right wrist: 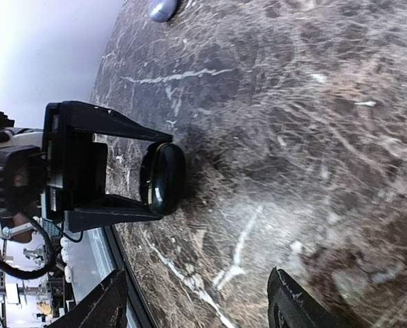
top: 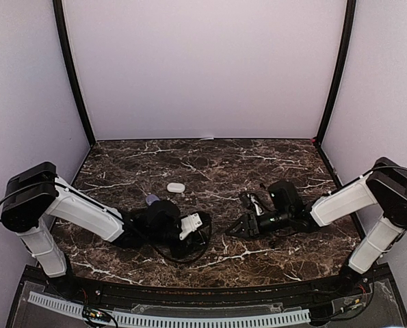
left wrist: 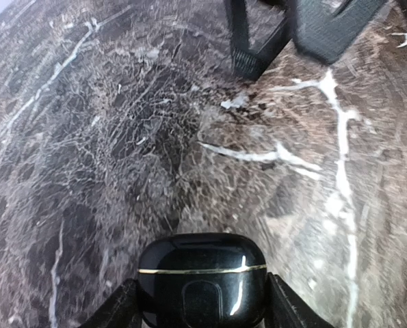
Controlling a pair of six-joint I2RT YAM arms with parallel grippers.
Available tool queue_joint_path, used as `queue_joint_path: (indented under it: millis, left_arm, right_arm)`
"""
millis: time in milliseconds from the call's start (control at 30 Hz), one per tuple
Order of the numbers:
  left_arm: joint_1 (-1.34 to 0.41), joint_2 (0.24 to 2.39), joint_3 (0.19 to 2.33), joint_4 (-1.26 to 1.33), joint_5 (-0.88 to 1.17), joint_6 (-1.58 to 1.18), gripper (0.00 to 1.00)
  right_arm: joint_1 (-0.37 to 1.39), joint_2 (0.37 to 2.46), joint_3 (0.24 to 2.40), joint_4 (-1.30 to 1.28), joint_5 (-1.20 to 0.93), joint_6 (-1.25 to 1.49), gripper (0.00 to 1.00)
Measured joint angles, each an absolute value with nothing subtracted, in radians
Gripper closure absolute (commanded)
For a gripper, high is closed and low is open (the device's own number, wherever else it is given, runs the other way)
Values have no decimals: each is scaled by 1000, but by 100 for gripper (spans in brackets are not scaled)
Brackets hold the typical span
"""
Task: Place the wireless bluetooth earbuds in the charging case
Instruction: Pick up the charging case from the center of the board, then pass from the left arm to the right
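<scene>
L gripper (left wrist: 202, 301): closing on black charging case (left wrist: 202, 280), one finger on each side; case sits on table (left wrist: 87, 171), lid shut, gold seam line across the front. Same seen from R wrist cam, case (right wrist: 163, 179) edge-on between the two fingers.
R gripper (top: 236, 229): jaws apart, nothing between them, tips aimed at approx 9 o'clock toward L gripper, near but not touching.
Case pos: low centre of table in top view, hidden there under L gripper (top: 189, 229).
White item (top: 176, 187): small pebble shape at approx 12 o'clock from L gripper, well apart. Bud or 2nd case, can't tell.
Purple item (top: 152, 199): just beside L wrist, approx 11 o'clock; also top edge of R wrist cam (right wrist: 162, 8). Too small to ID.
Dark buds: none visible.
Step (my read): L is closing to brace the case, R coming in to open the lid. No bud seated yet, task looks early.
Next move needs: R fingertip under lid at seam, L holding firm so case doesn't slide or tip.
Case look: glossy, rounded, smooth; prob slippery, grip could slip.
</scene>
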State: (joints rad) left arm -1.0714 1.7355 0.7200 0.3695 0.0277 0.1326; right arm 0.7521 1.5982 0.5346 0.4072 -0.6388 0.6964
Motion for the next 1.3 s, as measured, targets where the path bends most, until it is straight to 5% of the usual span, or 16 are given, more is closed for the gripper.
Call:
queue_joint_path:
  millis: [433, 1300]
  left_arm:
    - [-1080, 1534, 527, 585, 89, 196, 43]
    - [-1116, 1531, 509, 651, 77, 264, 45]
  right_arm:
    - [855, 1663, 633, 503, -688, 778, 43]
    - [912, 1736, 719, 534, -725, 826, 59]
